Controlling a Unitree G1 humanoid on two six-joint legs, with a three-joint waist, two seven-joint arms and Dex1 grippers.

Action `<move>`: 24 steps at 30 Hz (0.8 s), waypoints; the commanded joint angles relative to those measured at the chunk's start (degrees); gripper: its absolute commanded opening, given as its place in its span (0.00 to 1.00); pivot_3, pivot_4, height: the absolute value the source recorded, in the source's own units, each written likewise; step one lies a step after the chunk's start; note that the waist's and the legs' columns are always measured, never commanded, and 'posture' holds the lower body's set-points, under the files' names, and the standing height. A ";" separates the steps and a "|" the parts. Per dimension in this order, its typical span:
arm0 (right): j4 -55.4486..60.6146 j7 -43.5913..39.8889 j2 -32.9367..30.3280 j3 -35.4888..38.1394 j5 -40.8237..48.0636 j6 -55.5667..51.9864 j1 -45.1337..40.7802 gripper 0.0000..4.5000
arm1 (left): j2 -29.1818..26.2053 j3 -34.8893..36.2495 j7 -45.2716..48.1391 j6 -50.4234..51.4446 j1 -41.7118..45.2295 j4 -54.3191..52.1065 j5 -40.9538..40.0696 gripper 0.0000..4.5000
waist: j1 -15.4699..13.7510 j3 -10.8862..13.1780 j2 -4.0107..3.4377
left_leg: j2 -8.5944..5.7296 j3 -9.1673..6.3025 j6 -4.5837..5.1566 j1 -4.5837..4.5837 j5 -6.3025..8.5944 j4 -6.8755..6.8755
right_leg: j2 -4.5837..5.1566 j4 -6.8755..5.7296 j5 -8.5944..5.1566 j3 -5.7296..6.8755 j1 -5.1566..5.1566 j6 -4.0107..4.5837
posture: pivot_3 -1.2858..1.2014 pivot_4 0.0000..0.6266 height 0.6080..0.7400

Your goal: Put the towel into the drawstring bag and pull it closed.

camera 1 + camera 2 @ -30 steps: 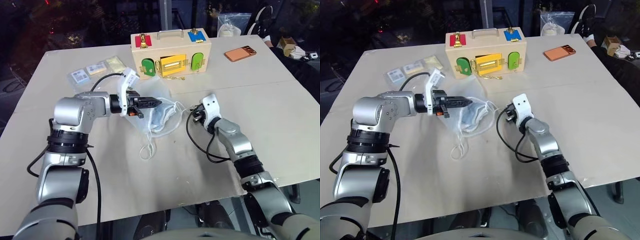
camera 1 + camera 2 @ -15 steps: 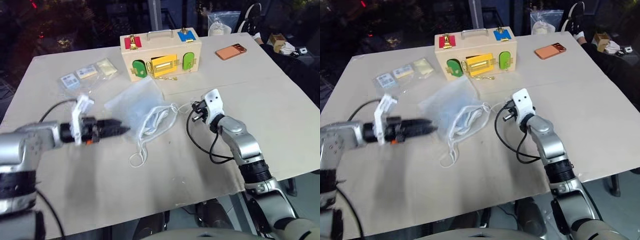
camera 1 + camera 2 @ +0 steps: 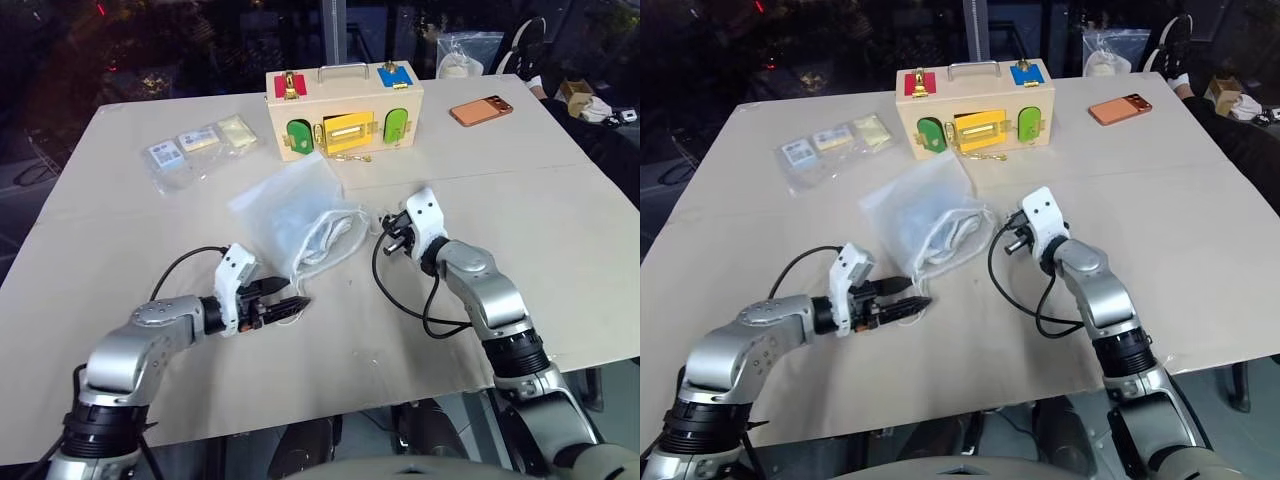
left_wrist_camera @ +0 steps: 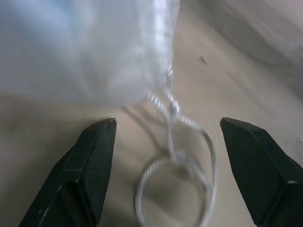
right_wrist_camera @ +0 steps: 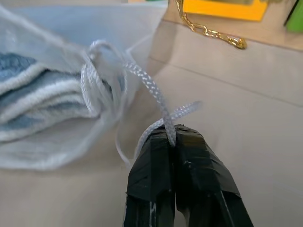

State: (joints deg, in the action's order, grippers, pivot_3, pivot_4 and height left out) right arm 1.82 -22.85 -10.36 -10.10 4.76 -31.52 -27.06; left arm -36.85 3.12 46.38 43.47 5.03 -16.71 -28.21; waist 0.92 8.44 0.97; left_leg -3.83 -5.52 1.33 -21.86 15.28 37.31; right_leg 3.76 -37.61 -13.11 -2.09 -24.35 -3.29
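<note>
Closing step in hand: the small light-blue fluffy terry towel (image 5: 33, 101) already sits inside the large sheer white mesh drawstring bag (image 3: 295, 215), which lies flat mid-table on the beige table (image 3: 560, 200), just in front of the wooden latch box with coloured doors (image 3: 343, 110). The bag's mouth is still loosely gathered, not cinched.

Right gripper (image 5: 174, 135) has its fingers pressed together, pinching the thin white braided cord (image 5: 147, 90) coming off the mouth on the bag's right side (wrist view shows the cord trapped right at the tips). In the head view the right gripper (image 3: 392, 232) sits just beside the bag mouth.

Left gripper (image 4: 165, 137) has its fingers spread, holding nothing. It hovers low over the table on the near side of the bag, and the other white cord loop (image 4: 177, 189) lies on the table between the fingers, untouched as far as I can tell. Head view places the left gripper (image 3: 292, 305) just at the near corner of the bag.

Next move, my read: left fingers need to drop onto that loop and close on it, then both arms pull apart to draw the mouth shut. Loop is thin and limp, so the pinch has to land square on the cord or it slips out.

A clear plastic packet with small cards (image 3: 195, 150) and an orange phone (image 3: 480, 110) lie well apart at the far side, irrelevant.
</note>
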 commanded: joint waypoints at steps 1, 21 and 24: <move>4.00 0.65 0.08 1.07 0.50 -0.48 -0.20 0.00 | 2.69 -4.08 -1.17 -1.87 0.37 0.45 1.36 0.55 | -0.11 0.00 0.00 | 0.00 -0.02 0.00 0.01 0.00 0.01 | 0.00 0.02 0.00 0.04 0.04 0.00 | 0.52 0.24 1.00; 8.39 2.33 -11.71 13.85 2.47 -1.50 -18.57 0.00 | -5.33 20.46 -1.31 16.25 32.44 17.56 -27.79 0.01 | 0.58 0.18 0.10 | 0.00 -0.37 -0.07 -0.21 -0.04 0.06 | -0.16 0.35 0.00 0.59 0.11 0.01 | 0.52 0.24 1.00; 7.18 1.33 -14.78 16.11 3.81 -1.96 -24.71 0.00 | -5.40 22.89 -2.89 15.24 41.56 24.83 -28.36 0.01 | 0.69 0.18 0.10 | 0.00 -0.38 -0.07 -0.26 -0.04 0.04 | -0.10 0.43 0.00 0.60 0.06 0.00 | 0.52 0.24 1.00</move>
State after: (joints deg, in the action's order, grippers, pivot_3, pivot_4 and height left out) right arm 7.90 -21.04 -23.93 3.49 7.64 -34.37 -49.54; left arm -41.58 23.34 44.05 59.80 44.68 6.10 -55.16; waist 1.61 8.61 1.07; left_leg -3.83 -5.90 1.25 -22.12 15.23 37.30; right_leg 3.67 -37.09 -13.11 -1.49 -24.28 -3.29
